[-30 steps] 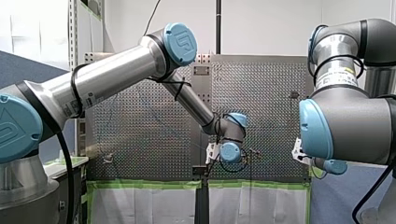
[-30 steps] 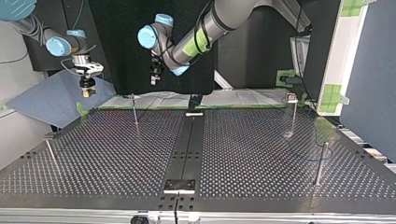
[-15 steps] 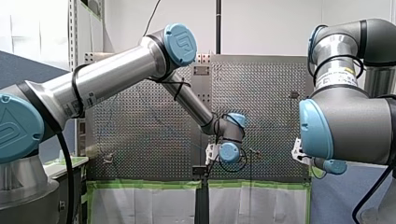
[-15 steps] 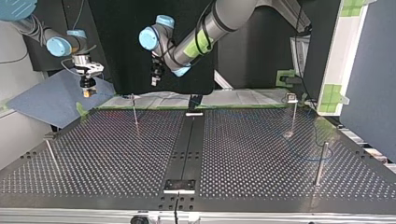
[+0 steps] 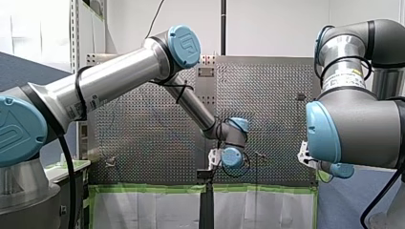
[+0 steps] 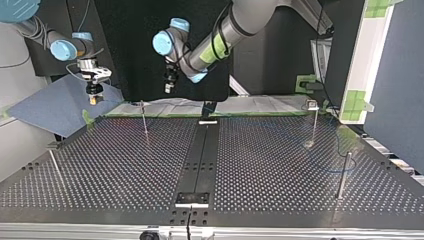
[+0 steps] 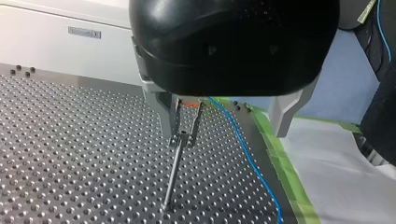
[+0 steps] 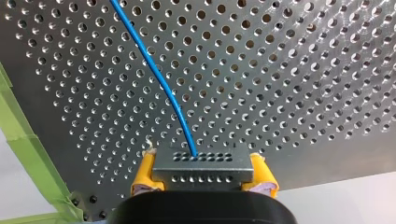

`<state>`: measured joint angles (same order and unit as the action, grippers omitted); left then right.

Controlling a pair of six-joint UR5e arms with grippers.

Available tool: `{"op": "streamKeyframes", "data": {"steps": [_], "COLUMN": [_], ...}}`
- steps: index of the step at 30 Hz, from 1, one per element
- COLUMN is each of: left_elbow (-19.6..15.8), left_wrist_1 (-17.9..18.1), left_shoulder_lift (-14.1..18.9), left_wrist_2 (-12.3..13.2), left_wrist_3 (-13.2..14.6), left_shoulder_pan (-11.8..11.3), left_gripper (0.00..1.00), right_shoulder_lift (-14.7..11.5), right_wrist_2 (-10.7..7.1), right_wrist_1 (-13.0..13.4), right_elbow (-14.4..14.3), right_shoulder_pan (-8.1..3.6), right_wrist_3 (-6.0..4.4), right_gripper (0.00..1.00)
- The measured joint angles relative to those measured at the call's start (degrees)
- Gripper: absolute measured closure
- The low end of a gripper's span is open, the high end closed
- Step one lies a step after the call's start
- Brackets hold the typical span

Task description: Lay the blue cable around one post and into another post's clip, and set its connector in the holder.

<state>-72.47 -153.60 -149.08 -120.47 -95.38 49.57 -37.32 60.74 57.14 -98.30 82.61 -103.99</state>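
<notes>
- Nearest in the top view, at the near edge of the perforated metal table point(image 6: 125, 170): a small near block point(image 6: 191, 198) capping a dark strip point(image 6: 202, 150) down the middle.
- Next back, two plain posts, well apart: near left post point(image 6: 56, 170) and near right post point(image 6: 343, 172). A faint curve of the blue cable point(image 6: 327, 171) on the table by the right one's foot, around it or merely beside it not clear.
- Further back, two more: far right post point(image 6: 314, 125) with a small head, and far left post point(image 6: 144, 120). Four posts in all.
- At the strip's far end, a far block point(image 6: 208, 120). Two blocks in all.
- Along the far edge, green tape point(image 6: 150, 115), then a white sheet point(image 6: 165, 106).
- Above that edge, my left gripper point(image 6: 169, 89), metal fingers point(image 7: 179, 119) wide apart and empty. In the left wrist view, the far left post's head in line with the tips and the cable on the table beside the post.
- Off the table's corner at the top view's left, my right gripper point(image 6: 93, 97), yellow pads point(image 8: 142, 177) clamped on the grey connector point(image 8: 203, 163), with the one cable leading from it over the holes.
- Behind all, a blue-grey panel point(image 6: 55, 107) and a black curtain point(image 6: 130, 45).
</notes>
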Motion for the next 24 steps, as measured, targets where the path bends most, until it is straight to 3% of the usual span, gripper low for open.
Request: {"op": "streamKeyframes", "data": {"steps": [12,24], "left_elbow": [-1.06,2.67], "left_wrist_1": [2.94,4.76], "left_shoulder_lift": [-0.42,-5.37], "left_wrist_2": [-3.58,-0.74], "left_wrist_3": [0.34,0.06], "left_shoulder_pan": [-1.4,-3.33], "left_gripper": [0.0,0.0], "right_shoulder_lift": [0.0,0.0], "right_wrist_2": [0.0,0.0], "right_wrist_1": [-0.03,0.0], "right_elbow": [0.0,0.0], "right_shoulder_pan": [0.35,0.64], "right_wrist_3": [0.0,0.0], "right_gripper": [1.0,1.0]}}
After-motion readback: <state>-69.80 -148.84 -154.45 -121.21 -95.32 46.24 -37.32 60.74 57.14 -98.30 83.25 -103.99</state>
